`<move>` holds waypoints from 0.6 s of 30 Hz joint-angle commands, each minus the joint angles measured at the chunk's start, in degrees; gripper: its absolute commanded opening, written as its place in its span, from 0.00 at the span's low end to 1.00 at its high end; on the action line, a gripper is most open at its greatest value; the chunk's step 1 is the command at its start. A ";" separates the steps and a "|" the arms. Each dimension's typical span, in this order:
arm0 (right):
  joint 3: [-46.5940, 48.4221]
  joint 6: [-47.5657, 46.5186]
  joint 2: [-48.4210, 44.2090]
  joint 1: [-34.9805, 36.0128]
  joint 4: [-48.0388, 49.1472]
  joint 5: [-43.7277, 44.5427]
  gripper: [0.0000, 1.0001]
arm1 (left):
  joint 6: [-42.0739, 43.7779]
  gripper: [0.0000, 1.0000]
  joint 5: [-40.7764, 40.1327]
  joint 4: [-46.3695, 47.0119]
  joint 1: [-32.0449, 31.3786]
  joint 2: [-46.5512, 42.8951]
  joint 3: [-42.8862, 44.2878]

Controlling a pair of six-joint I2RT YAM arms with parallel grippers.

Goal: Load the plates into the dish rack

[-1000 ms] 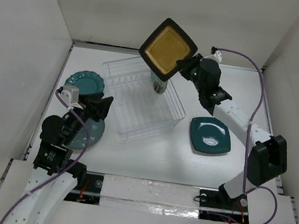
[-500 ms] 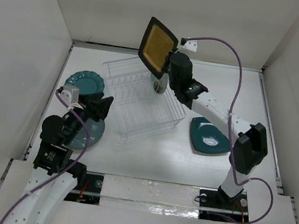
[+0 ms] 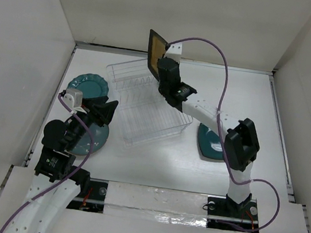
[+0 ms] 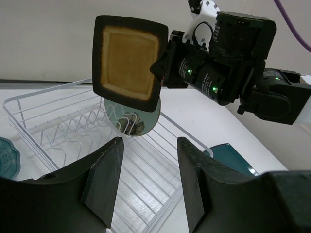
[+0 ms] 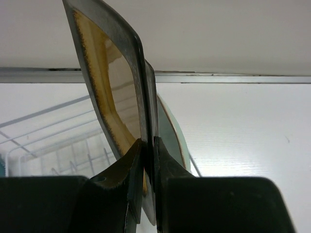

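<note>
The square mustard-yellow plate (image 4: 129, 63) is gripped by its dark rim in the right gripper (image 5: 148, 145), whose jaws are clenched on one edge so that the plate is carried upright rather than flat. It is held above the far end of the dish rack (image 3: 154, 125) and is not yet touching it. This posture is judged to be chosen so that the plate can be lowered between the upright pegs (image 4: 73, 128). A pale green plate (image 4: 145, 119) is already stood in a slot just below and behind it, so a neighbouring slot is presumably intended for the yellow one. The left gripper (image 4: 149, 145) is seen spread, with nothing between its fingers, near the round teal-blue plate (image 3: 101, 138) on the table (image 3: 155, 163), probably in readiness for it. The scalloped teal plate (image 3: 87, 84) is laid flat left of the rack, and the dark teal plate (image 3: 208, 142) right of it, partly hidden by the right arm (image 3: 203, 109)
</note>
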 commanded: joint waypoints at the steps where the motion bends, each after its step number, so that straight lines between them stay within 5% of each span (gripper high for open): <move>1: 5.99 -3.06 -0.94 1.26 11.59 5.32 0.00 | -0.35 0.45 0.59 2.79 -0.31 0.41 0.87; 18: 4.50 -0.25 5.40 3.72 11.76 6.29 0.00 | -0.44 0.45 1.11 2.61 -0.31 1.03 0.61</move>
